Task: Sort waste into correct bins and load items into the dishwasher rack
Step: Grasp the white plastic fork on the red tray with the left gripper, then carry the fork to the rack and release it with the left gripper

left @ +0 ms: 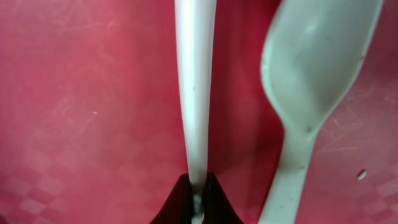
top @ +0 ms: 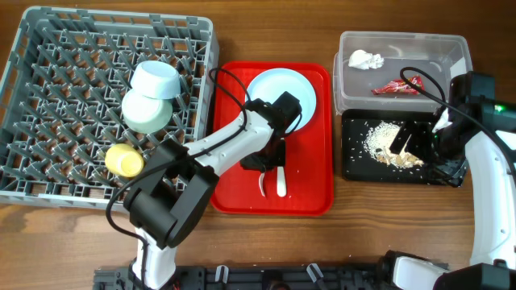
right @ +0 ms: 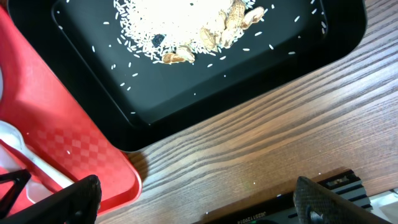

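My left gripper [top: 268, 165] is over the red serving tray [top: 310, 189], shut on the handle of the white fork [left: 194, 93], which lies on the tray. The white spoon [left: 311, 74] lies just right of it, also in the overhead view [top: 280, 184]. The pale blue plate [top: 278, 87] sits at the tray's back. The blue bowl [top: 155, 80], green bowl [top: 147, 113] and yellow cup [top: 124, 159] are in the grey rack [top: 32, 193]. The clear tub [top: 439, 48] holds the tissue [top: 365, 60] and red wrapper [top: 397, 86]. The black tray [top: 355, 165] holds food scraps [right: 186, 25]. My right gripper [right: 199, 205] is open and empty by the black tray's front edge.
Bare wooden table [right: 261, 143] lies in front of the black tray [right: 186, 93], and the red tray's corner [right: 68, 155] is close beside it. The left arm stretches across the red tray's front left. Black arm bases run along the front edge.
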